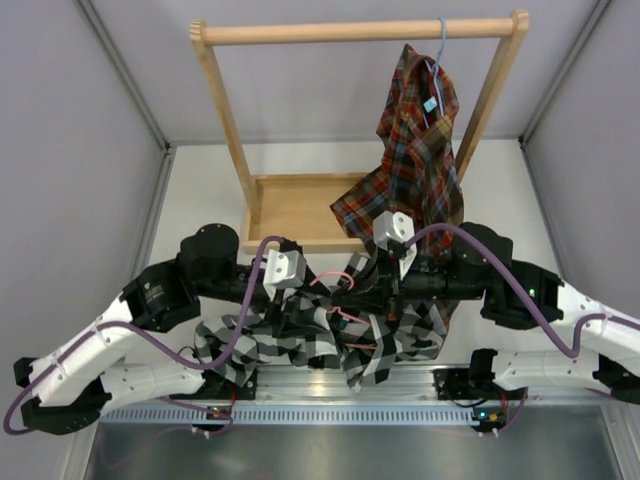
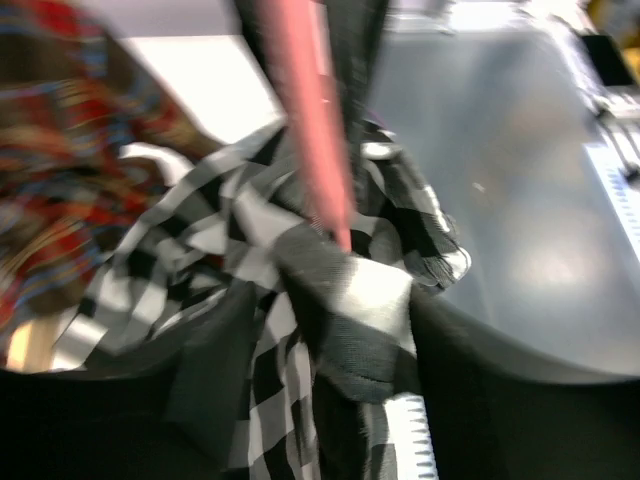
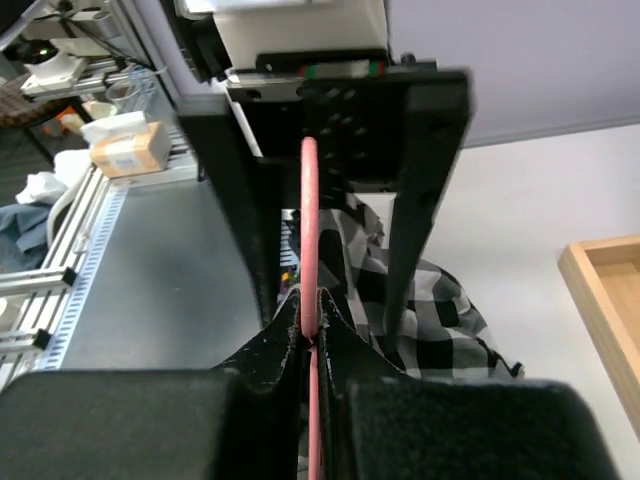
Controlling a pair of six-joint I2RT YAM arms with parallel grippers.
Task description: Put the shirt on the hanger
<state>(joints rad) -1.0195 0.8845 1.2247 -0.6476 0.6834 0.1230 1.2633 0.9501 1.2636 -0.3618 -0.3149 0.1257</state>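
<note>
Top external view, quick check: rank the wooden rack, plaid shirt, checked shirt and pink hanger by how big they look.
1. wooden rack
2. plaid shirt and checked shirt: about alike, and the arms hide part of the checked one, so no ranking between them
3. pink hanger: only thin slivers show

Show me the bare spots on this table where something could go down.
Free: white table left of the rack; a strip right of the plaid shirt; the tray's bare left half. Crowded: the near middle, where checked shirt and hanger bunch.
</note>
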